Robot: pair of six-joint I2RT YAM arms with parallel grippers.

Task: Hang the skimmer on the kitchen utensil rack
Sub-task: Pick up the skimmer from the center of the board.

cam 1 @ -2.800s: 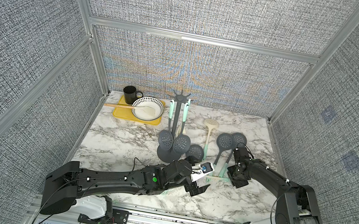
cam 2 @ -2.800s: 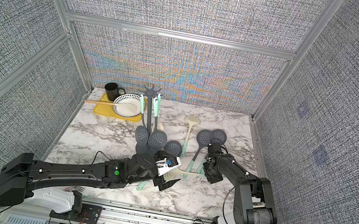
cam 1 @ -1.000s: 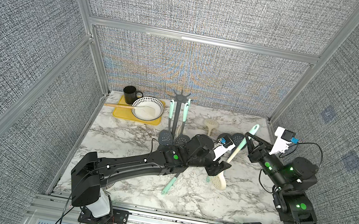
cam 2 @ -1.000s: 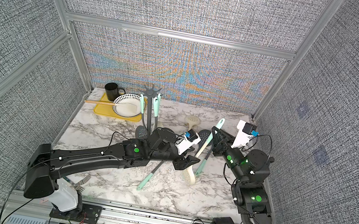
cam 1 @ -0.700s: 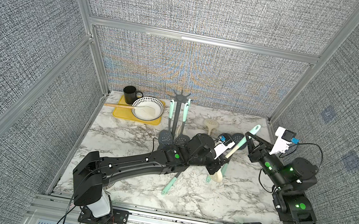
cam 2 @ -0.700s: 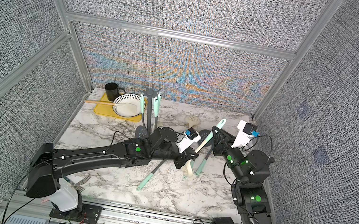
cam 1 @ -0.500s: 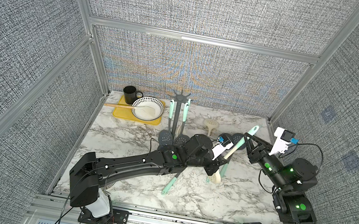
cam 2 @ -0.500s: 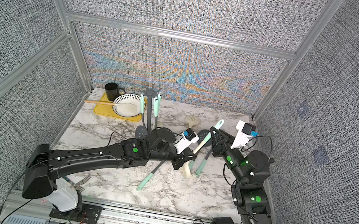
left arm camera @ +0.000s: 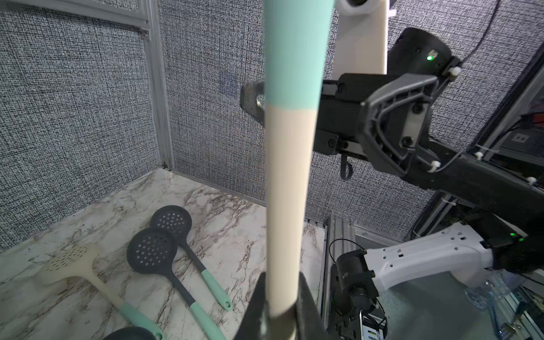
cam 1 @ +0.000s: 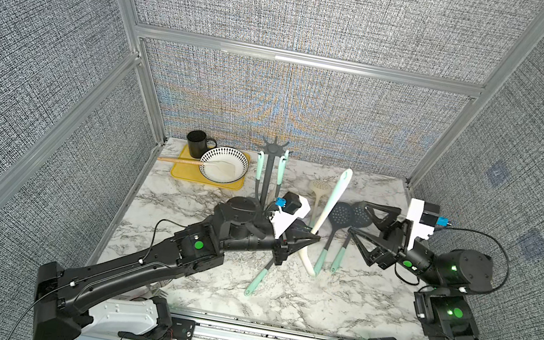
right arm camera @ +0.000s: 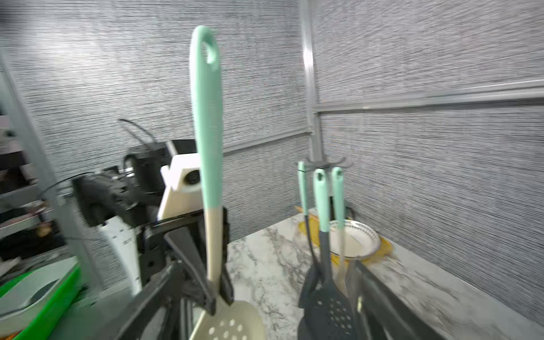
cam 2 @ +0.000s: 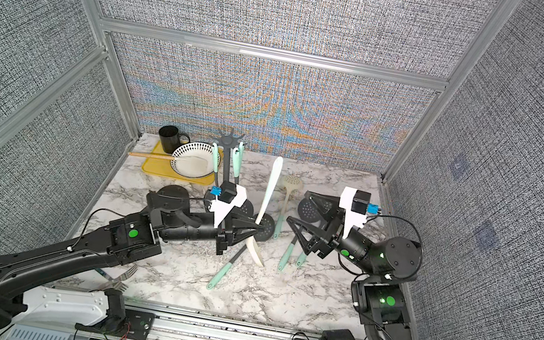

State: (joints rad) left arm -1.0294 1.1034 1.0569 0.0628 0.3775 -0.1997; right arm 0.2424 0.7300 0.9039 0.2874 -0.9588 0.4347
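Your left hand (cam 1: 315, 238) is closed tight on the skimmer (cam 1: 330, 204), pinching its cream neck just above the perforated head. You hold it nearly upright, head down and mint handle up. The head hangs well clear of the desk (cam 1: 277, 304).

Your right hand (cam 1: 356, 218) is spread wide and has hold of nothing. It sits just right of the skimmer, apart from it, fingers pointing left toward the handle. Near it two dark skimmers (cam 1: 342, 214) with mint handles lie side by side on the desk, and a pale skimmer (cam 1: 319, 188) lies just left of them.

The rack (cam 1: 273, 148) stands toward the far edge, left of the held skimmer and apart from it, with your left arm (cam 1: 171, 259) crossing in front of its base. From its hooks hang mint-handled utensils (right arm camera: 321, 200); the right wrist view shows three. One more mint-handled utensil (cam 1: 256, 281) lies on the desk near your left hand, its dark head partly showing just beyond the fingers.

In the far left corner a yellow mat (cam 1: 179, 174) carries a bowl (cam 1: 244, 170), with a black mug (cam 1: 196, 144) at its far left corner and a wooden-handled spatula (cam 1: 181, 161) resting in the bowl.
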